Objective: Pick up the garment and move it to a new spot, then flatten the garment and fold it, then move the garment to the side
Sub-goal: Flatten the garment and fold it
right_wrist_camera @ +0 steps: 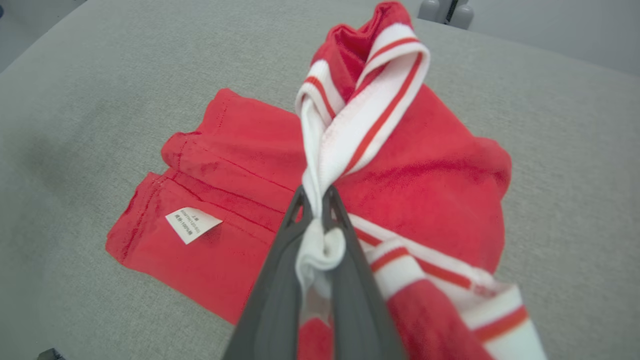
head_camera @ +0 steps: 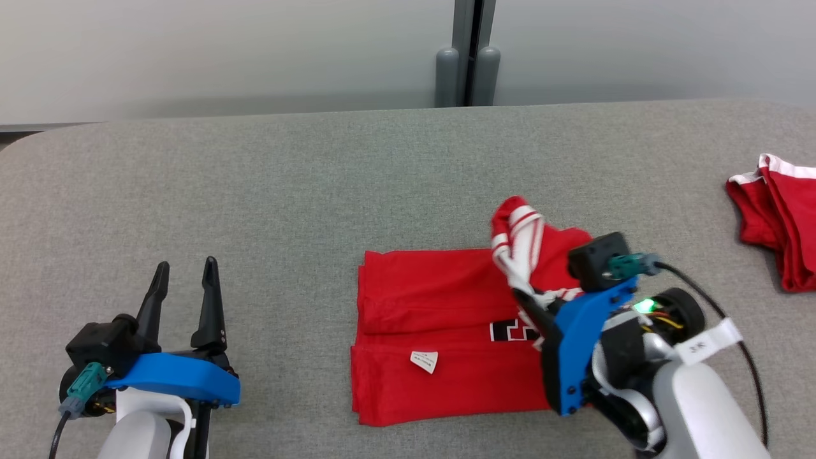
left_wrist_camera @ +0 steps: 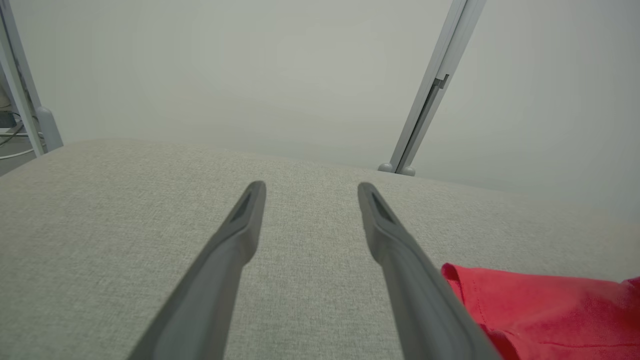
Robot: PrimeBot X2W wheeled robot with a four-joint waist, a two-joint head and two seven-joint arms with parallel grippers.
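The garment [head_camera: 440, 331] is red with white striped trim and a small white tag, lying partly folded on the grey table [head_camera: 319, 191] in the head view. My right gripper [head_camera: 526, 298] is shut on its white striped collar, which it holds raised above the right end of the cloth. The right wrist view has the fingertips pinching the white trim [right_wrist_camera: 316, 220], with the red cloth [right_wrist_camera: 240, 175] spread below. My left gripper [head_camera: 185, 271] rests open at the lower left, well apart from the cloth. Beside the open left gripper [left_wrist_camera: 310, 192], a red corner [left_wrist_camera: 540, 305] shows at the lower right.
A second red and white garment [head_camera: 778, 217] lies bunched at the table's right edge. Behind the table stands a pale wall with a grey post [head_camera: 467, 57]. Bare grey tabletop stretches to the left of and beyond the cloth.
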